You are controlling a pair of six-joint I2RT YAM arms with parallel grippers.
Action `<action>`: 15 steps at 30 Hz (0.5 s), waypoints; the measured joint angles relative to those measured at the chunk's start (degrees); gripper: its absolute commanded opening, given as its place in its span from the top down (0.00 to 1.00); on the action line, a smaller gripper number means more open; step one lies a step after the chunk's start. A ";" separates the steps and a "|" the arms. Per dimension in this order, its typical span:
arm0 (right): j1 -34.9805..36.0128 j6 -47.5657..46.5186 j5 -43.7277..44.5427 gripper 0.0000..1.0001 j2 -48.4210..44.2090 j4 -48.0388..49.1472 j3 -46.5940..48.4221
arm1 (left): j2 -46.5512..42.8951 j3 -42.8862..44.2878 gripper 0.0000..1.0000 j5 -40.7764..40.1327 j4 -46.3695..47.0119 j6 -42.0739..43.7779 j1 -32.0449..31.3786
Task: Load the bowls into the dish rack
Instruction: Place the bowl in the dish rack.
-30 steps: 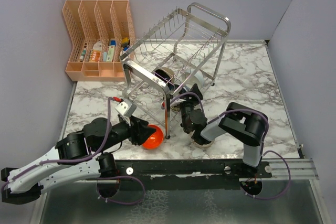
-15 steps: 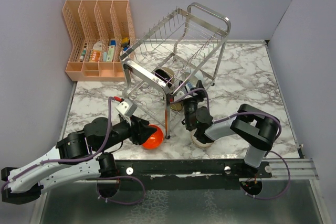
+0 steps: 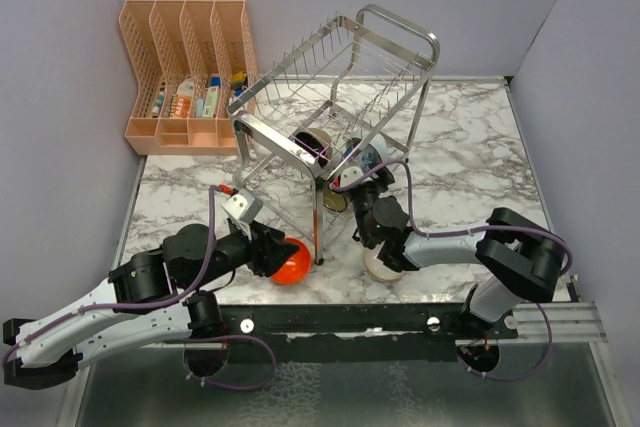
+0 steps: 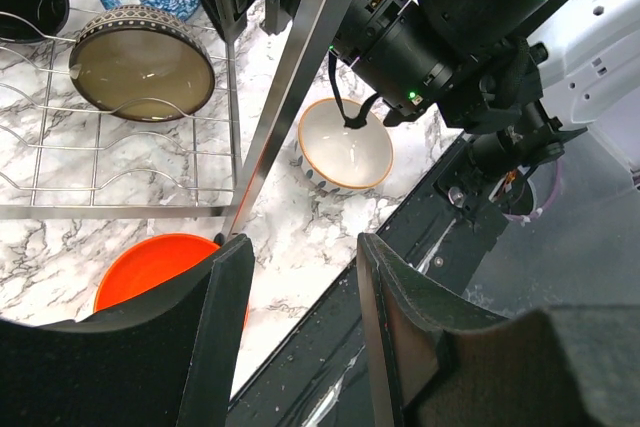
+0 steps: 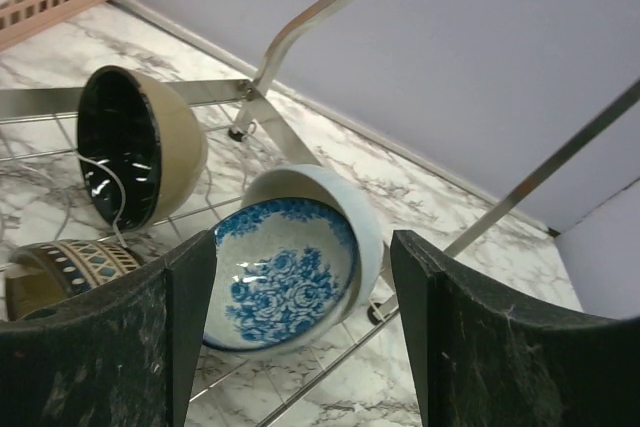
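Note:
The steel dish rack [image 3: 345,87] stands mid-table. On its lower tier lean a beige bowl with a black inside [image 5: 135,147], a brown patterned bowl [image 5: 70,267] and a white bowl with blue flowers [image 5: 285,272]. My right gripper [image 5: 300,337] is open just in front of the blue-flowered bowl, both fingers apart from it. A red-orange bowl [image 3: 290,262] sits on the marble by the rack's front leg. My left gripper [image 4: 300,247] is open beside it, with only table between its fingers. A white bowl with a tan rim [image 4: 345,147] lies under the right arm.
A peach slotted organiser [image 3: 190,72] with small items stands at the back left. The rack's slanted front leg [image 4: 300,77] rises between the orange bowl and the right arm [image 4: 450,27]. The black mounting rail [image 3: 400,322] runs along the table's near edge.
The right gripper has risen a little and its jaws have widened off the blue-flowered bowl. The right elbow swung right. The left arm has not moved.

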 measured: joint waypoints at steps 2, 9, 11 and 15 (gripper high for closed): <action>0.02 2.71 -0.96 0.30 -1.20 -3.15 0.00 | 0.00 0.00 0.51 -0.02 0.11 0.00 0.00; 0.07 11.87 -1.97 0.29 -5.49 -14.56 0.46 | -0.07 0.00 0.51 0.00 0.17 0.00 0.00; 0.07 15.04 -1.79 0.29 -7.23 -18.93 0.90 | -0.15 -0.02 0.51 -0.02 0.17 0.00 0.00; 0.07 23.41 -0.37 0.24 -11.10 -33.09 3.04 | -0.20 -0.02 0.51 -0.02 0.17 0.00 0.00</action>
